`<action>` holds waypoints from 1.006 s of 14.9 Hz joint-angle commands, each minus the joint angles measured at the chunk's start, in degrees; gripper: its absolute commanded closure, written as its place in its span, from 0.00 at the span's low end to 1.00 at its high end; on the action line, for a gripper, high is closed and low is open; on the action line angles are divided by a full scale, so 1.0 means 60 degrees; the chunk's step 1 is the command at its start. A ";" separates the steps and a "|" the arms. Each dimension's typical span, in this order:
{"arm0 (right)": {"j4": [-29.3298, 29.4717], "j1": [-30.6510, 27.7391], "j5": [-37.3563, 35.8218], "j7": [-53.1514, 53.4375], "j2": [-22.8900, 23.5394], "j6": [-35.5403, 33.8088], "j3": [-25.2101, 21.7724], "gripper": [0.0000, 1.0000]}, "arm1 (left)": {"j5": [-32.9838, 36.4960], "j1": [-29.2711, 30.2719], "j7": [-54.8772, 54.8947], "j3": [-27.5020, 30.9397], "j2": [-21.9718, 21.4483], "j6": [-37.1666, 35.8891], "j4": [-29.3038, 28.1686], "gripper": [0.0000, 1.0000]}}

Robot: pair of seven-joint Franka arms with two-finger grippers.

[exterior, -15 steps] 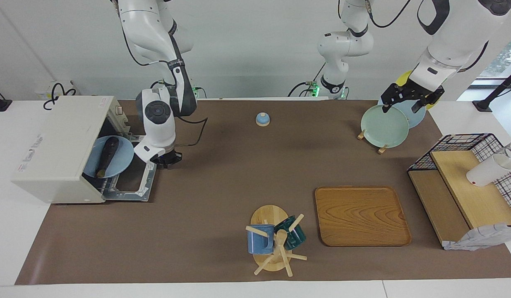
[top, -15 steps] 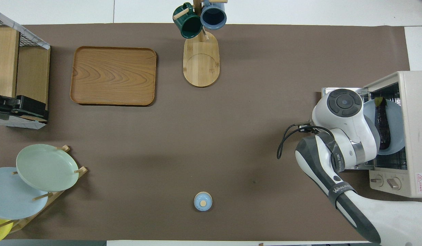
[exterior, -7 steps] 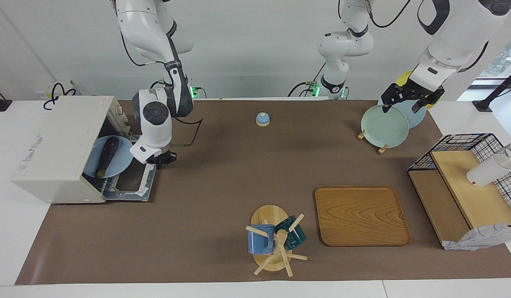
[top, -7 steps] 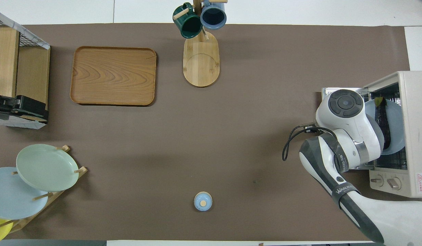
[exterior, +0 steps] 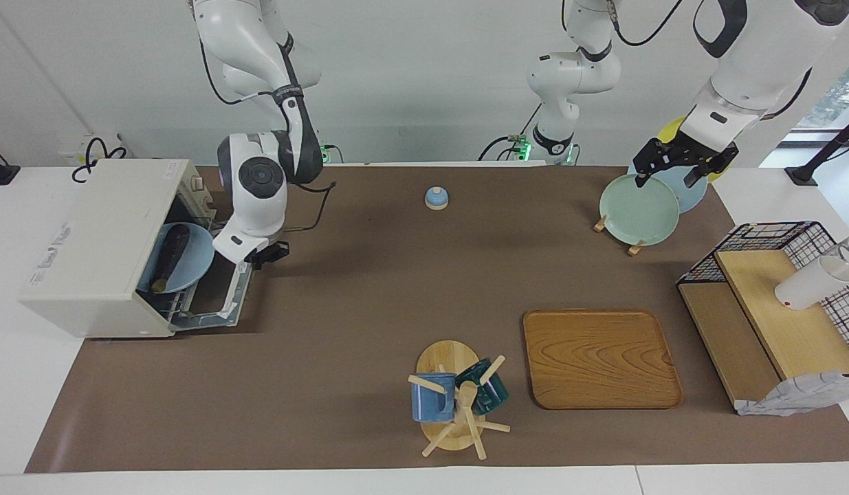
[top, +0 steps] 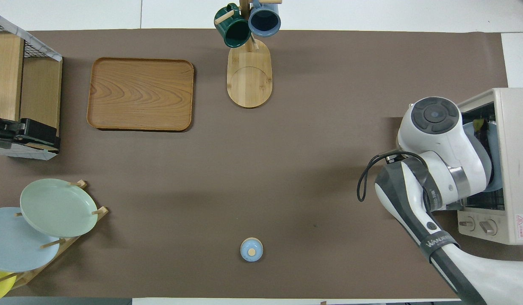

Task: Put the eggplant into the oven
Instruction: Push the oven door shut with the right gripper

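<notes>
Facing view: the boxy off-white toaster oven (exterior: pixel 97 247) holds a round pale blue plate (exterior: pixel 179 267) on its rack, and the long dark purple eggplant (exterior: pixel 170 257) lies on that plate, inside the chamber. The glass door (exterior: pixel 221 302) is tilted partly up, at the plate's four o'clock. The right hand (exterior: pixel 262 254), clenched, sits at the door's upper edge; contact is unclear. The left hand (exterior: pixel 678 167), released, waits over the mint green plate (exterior: pixel 638 209) in its wooden rack.

Overhead view: the right arm hides most of the eggplant, leaving only its green stem tip (top: pixel 478 124) and a strip of its dark body; the oven's knobs (top: pixel 477 224) show here too.
</notes>
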 commanded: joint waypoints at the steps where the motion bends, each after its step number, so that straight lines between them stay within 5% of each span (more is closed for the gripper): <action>1: 0.0129 -0.0874 -0.0463 -0.1186 -0.0438 -0.0198 -0.0178 1.00 | 0.0193 0.0061 -0.0071 -0.0066 -0.0134 -0.0093 -0.0060 0.00; 10: 0.0392 -0.1988 -0.0316 -0.2712 -0.1143 -0.0769 -0.0193 1.00 | 0.0193 0.0061 -0.0071 -0.0066 -0.0134 -0.0093 -0.0060 0.00; 13: 0.1341 -0.1960 0.0092 -0.2727 -0.1128 -0.1995 -0.0179 1.00 | 0.0193 0.0061 -0.0071 -0.0066 -0.0134 -0.0093 -0.0060 0.00; 15: 0.2525 -0.1916 0.0706 -0.2727 -0.1128 -0.3181 -0.0120 0.90 | 0.0193 0.0061 -0.0071 -0.0066 -0.0134 -0.0093 -0.0060 0.00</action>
